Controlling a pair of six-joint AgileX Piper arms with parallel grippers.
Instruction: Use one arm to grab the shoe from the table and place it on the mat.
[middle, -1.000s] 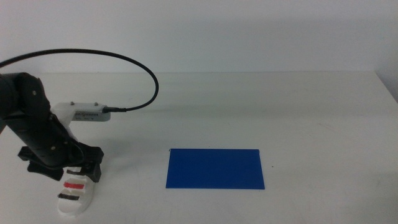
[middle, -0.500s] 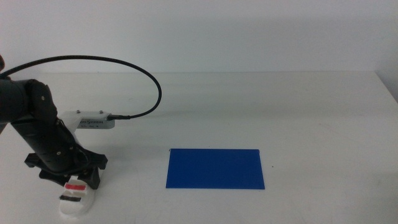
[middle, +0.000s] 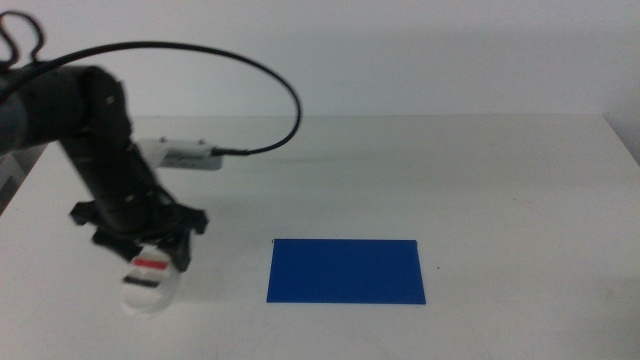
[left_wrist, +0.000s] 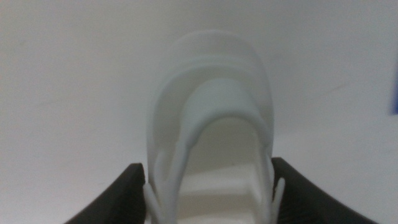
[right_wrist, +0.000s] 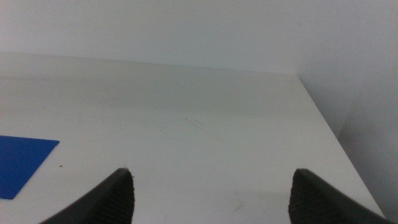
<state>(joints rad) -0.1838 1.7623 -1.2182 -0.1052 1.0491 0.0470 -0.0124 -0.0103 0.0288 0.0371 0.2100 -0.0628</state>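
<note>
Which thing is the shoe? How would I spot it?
Look at the big white table, then at its near left part, where the black left arm reaches in. The shoe is the small white sandal pinched in the left gripper. It alone has a red strap; the mat is flat and blue.

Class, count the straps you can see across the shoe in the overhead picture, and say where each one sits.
2: a red strap and a black strap nearer the front; the left pincer may hide more.
</note>
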